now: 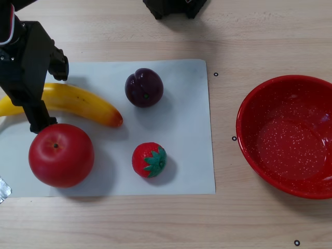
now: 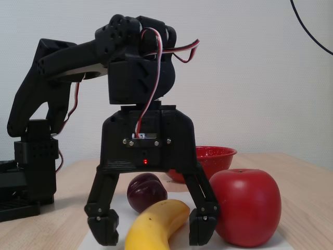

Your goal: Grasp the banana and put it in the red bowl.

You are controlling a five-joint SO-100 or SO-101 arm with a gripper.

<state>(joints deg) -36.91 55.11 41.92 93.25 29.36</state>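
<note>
The banana (image 1: 88, 104) lies on a white sheet, orange tip pointing right in the other view. In the fixed view the banana (image 2: 156, 224) points towards the camera. My gripper (image 2: 153, 229) is open and low, with one finger on each side of the banana and small gaps between fingers and fruit. In the other view the gripper (image 1: 49, 96) straddles the banana's left part and hides a stretch of it. The red bowl (image 1: 288, 135) stands empty on the wood at the far right; in the fixed view the red bowl (image 2: 216, 155) shows behind the gripper.
A red apple (image 1: 61, 154) sits right beside the lower finger; the apple (image 2: 244, 205) is close to the right finger in the fixed view. A dark plum (image 1: 143, 87) and a strawberry (image 1: 149, 160) lie on the white sheet (image 1: 187, 129) between banana and bowl. The arm's base (image 2: 31, 166) stands behind left.
</note>
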